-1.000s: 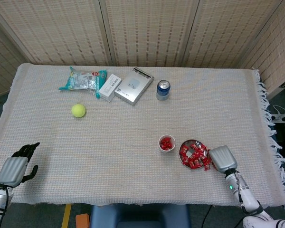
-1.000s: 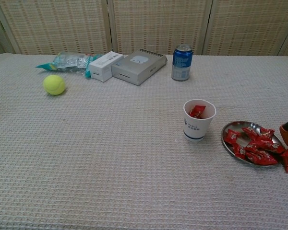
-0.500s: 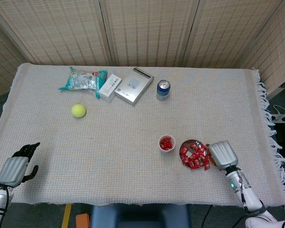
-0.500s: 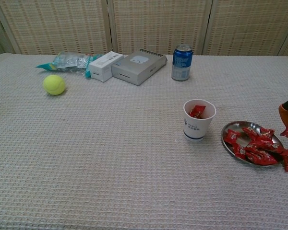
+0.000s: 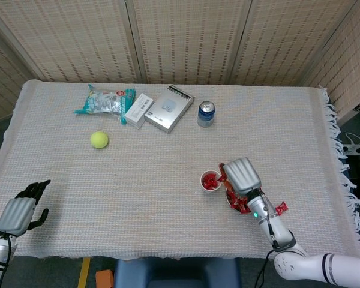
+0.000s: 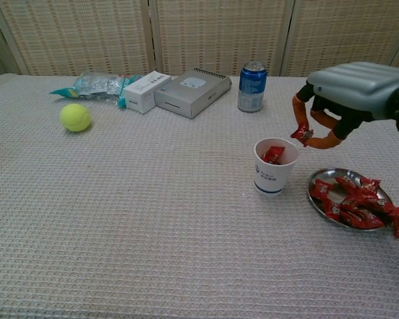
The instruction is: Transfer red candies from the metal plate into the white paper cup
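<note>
The table [image 6: 153,219] carries everything, and the work sits toward its front right part. The right hand [image 6: 349,93] hangs above and just right of the cup [image 6: 274,167], pinching one candy [image 6: 300,133] between fingertips [image 6: 297,106], close over the cup's right rim. The left hand [image 5: 21,211] rests at the front left corner, holding nothing, its fingers loosely apart. The plate [image 6: 319,201] stands just right of the cup, and many wrappers [image 6: 349,203] are still piled on it, with one lying over its right rim toward the table's right edge. The cup already holds at least one red piece [image 6: 273,154]; how many lie under it cannot be told. My judgement: the task is in its early part, with one more candy about to be dropped in and most of the plate still to be cleared.
</note>
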Controlling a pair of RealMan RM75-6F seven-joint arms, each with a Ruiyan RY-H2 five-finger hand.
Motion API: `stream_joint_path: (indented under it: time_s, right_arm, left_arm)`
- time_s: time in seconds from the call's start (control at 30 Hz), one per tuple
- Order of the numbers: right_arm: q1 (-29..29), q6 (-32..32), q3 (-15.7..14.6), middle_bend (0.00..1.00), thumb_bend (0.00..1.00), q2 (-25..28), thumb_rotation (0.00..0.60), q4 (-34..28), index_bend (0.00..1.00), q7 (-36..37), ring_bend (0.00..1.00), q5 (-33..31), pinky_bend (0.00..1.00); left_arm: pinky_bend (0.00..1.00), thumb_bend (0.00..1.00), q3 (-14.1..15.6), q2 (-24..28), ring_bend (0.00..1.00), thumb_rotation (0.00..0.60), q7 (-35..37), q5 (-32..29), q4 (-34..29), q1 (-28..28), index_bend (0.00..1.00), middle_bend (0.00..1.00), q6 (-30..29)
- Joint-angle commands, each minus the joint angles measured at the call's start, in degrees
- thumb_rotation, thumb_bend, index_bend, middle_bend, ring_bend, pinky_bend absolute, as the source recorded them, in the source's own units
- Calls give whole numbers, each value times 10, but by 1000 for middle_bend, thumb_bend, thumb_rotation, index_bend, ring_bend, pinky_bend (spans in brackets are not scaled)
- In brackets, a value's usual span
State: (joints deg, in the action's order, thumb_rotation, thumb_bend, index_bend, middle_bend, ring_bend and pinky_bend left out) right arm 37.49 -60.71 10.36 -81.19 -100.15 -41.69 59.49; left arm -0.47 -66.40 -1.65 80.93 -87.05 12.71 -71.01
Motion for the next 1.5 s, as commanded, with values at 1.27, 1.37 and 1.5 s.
stream_joint_path:
  time_s: [1.27, 1.37, 1.5]
  right_arm:
    - [-124, -59, -195, 843, 252, 76, 600, 71, 328, 110, 894, 140, 1000]
    - [-129, -50, -194, 843, 252, 70, 600, 86, 346, 120, 894, 144, 1000]
    - [-133, -39, -191, 843, 252, 61, 600, 105, 375, 128, 894, 150, 1000]
  left_arm:
    - [256, 473, 0, -7, 85, 600, -21, -8, -1, 2, 0, 100, 5]
    - [257, 473, 1, -8, 86, 600, -23, -6, -2, 2, 0, 99, 5]
    - [257, 473, 1, -8, 86, 600, -24, -8, -2, 1, 0, 100, 4]
